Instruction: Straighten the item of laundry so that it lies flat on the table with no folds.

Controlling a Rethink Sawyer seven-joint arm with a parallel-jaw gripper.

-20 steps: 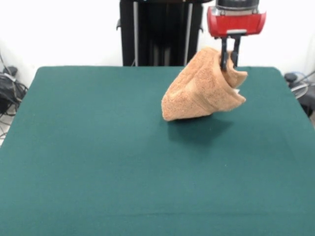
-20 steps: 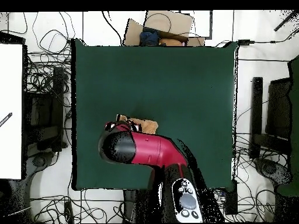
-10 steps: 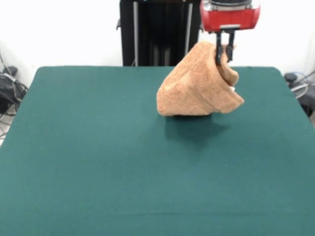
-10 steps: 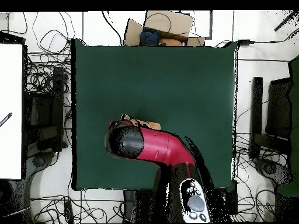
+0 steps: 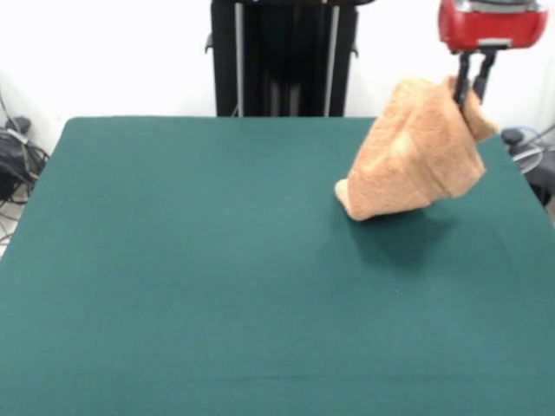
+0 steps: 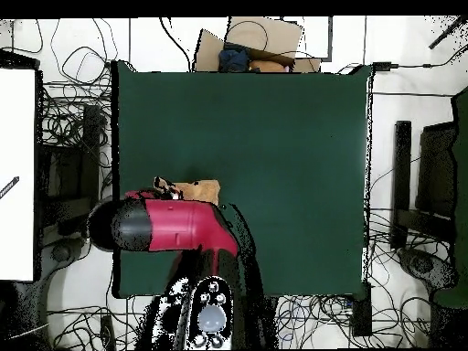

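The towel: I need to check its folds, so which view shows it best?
The front view: the towel hangs bunched from the shut gripper, its low end at the table. Overhead, the arm hides all but a strip.

Arm (image 5: 492,22) cut off by the front view's top edge, towel (image 6: 198,191) mostly hidden under the arm in the overhead view, gripper (image 5: 471,80) tips buried in cloth at upper right

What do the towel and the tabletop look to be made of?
Towel: looks like soft terry cloth, orange-tan, with a nubby matte pile; it hangs in limp folds from the gripper. Table: dark green top, probably felt or a similar fabric, flat and matte with no shine.
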